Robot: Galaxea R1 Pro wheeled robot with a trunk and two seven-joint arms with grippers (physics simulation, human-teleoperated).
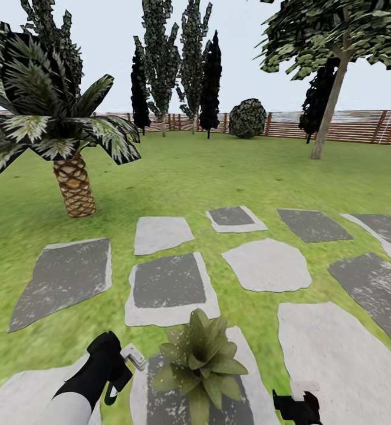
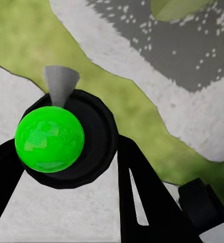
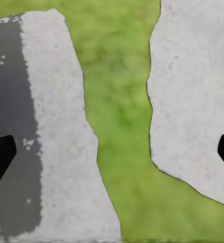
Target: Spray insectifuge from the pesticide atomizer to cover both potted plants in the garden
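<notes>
My left pincer is clamped on the pesticide atomizer, low in the head view and left of centre. Its whitish nozzle head pokes out toward the potted plant, which sits just beside it at the bottom centre of the frame. In my left wrist view the atomizer looks like a bright green ball set in a dark round body, with a pale grey cone-shaped nozzle at its far side and my black fingers on either side of it. The plant is a low rosette of pointed green leaves, darker at the heart and paler at the tips, resting on a grey stepping stone in the lawn. My right pincer hangs at the lower right of the head view, fingers apart, over grass between two stones. A palm stands at the left and a brown slatted fence crosses the back.
</notes>
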